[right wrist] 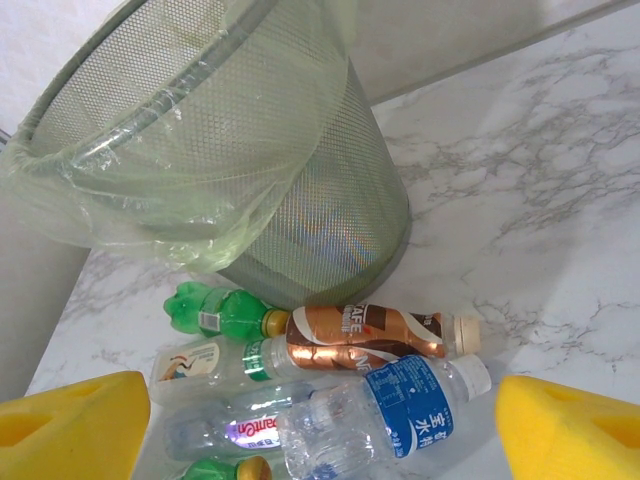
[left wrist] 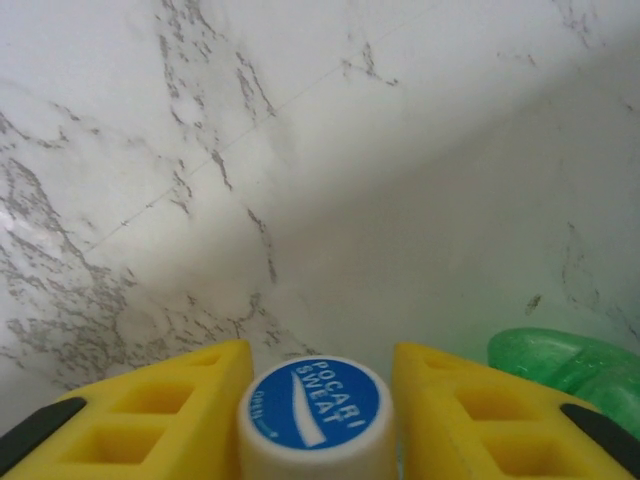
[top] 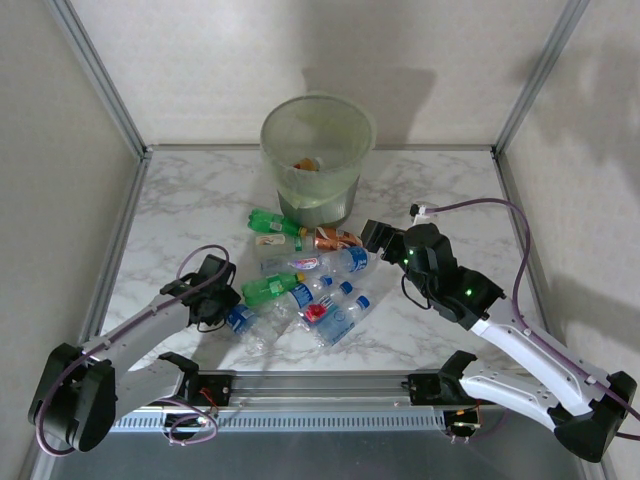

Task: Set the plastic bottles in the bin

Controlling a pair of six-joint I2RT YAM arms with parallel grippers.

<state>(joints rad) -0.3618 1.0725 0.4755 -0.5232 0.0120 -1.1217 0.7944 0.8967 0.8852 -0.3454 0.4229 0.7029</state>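
Your left claw (left wrist: 318, 352) pinches the small plastic bottle with the blue Pocari Sweat cap (left wrist: 318, 410). Your right claw (right wrist: 312, 400) hangs spread above the heap of small plastic bottles (top: 300, 285), which lies just before the round pale-green-lined mesh bin (top: 320, 185).

White marble bench (left wrist: 400, 150), grey veins. My left fingers (left wrist: 180, 410) yellow. Blue-topped cap (left wrist: 318, 408), white lettering, white rim. Grey mesh bin (right wrist: 335, 225), pale-green liner (right wrist: 120, 195).

The left arm (top: 140, 328) and right arm (top: 530, 345) are white-shelled with black joints and bases. Purple cables (top: 480, 203) loop beside each, and the right one shows green lights (top: 467, 293). The left claw (top: 222, 300) and right claw (top: 372, 238) have blocky yellow fingers (right wrist: 70, 420).
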